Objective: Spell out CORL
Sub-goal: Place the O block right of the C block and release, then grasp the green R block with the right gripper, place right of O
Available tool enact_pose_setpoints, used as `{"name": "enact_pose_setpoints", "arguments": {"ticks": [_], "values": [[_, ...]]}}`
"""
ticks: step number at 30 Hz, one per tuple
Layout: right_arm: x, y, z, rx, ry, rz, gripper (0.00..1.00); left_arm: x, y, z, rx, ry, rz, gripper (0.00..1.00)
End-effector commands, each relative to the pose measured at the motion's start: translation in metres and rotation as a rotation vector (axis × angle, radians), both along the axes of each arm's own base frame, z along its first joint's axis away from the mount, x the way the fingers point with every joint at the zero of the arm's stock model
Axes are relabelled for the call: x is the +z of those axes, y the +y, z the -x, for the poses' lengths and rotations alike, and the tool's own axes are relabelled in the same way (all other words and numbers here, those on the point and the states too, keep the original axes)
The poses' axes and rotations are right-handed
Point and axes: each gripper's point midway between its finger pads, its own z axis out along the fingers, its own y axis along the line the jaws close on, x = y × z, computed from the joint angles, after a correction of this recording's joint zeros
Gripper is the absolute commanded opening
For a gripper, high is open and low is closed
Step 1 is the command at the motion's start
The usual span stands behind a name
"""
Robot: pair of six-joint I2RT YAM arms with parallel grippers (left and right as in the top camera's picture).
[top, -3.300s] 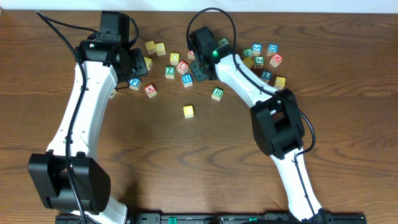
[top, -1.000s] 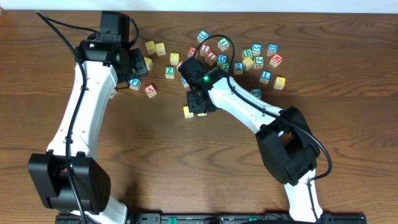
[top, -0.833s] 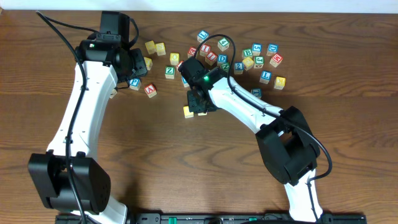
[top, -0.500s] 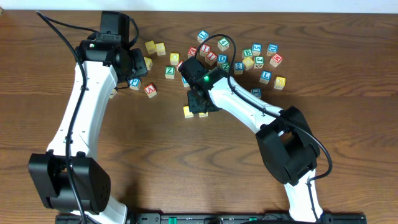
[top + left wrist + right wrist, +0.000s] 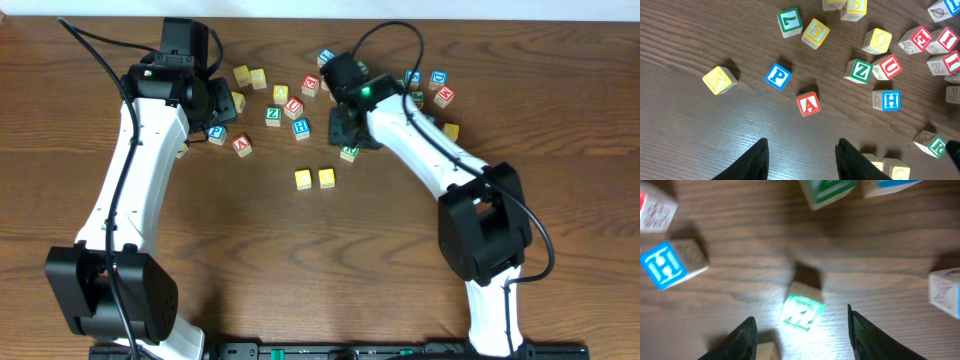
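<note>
The green R block (image 5: 802, 311) lies directly beneath the right claw (image 5: 801, 332), centred between its spread, empty fingers, just far-right of the two yellow blocks (image 5: 326, 177) mid-table, well away from the left arm.

1. Left arm (image 5: 135, 160): smooth white rounded shells, black joint housings, thin black cable (image 5: 90, 45) at its far end.
2. Right arm (image 5: 420, 150): same white and black, small green light (image 5: 366, 92), looped black cable (image 5: 393, 25).
3. Left gripper (image 5: 801, 145), right gripper (image 5: 800, 317): matte black fingers.
</note>
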Motion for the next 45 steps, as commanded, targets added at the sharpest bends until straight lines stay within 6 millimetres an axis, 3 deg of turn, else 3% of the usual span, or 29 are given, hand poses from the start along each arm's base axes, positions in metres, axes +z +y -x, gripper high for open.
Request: {"name": "enact_pose_setpoints", "arguments": {"ticks": [1,9,12,20,31,38,45], "values": [[-0.022,-0.006,0.001,-0.042,0.036,0.027,0.54,0.0,0.001,0.0,0.002,0.004,-0.006,0.43],[-0.052,-0.003,0.001,-0.046,0.077,0.029,0.52,0.0,0.001,0.0,0.002,0.004,-0.006,0.43],[-0.055,-0.003,0.002,-0.046,0.083,0.032,0.48,0.0,0.001,0.0,0.002,0.004,-0.006,0.43],[-0.053,-0.005,0.004,-0.035,0.093,0.041,0.23,0.0,0.001,0.0,0.002,0.004,-0.006,0.43],[-0.018,-0.007,0.022,0.059,0.127,0.064,0.2,0.0,0.001,0.0,0.002,0.004,-0.006,0.43],[-0.029,0.007,0.042,0.194,0.154,0.092,0.11,-0.001,0.001,0.0,0.002,0.005,-0.006,0.43],[-0.035,0.017,0.048,0.25,0.146,0.099,0.15,-0.003,0.001,0.002,0.002,0.012,-0.006,0.43]]}}
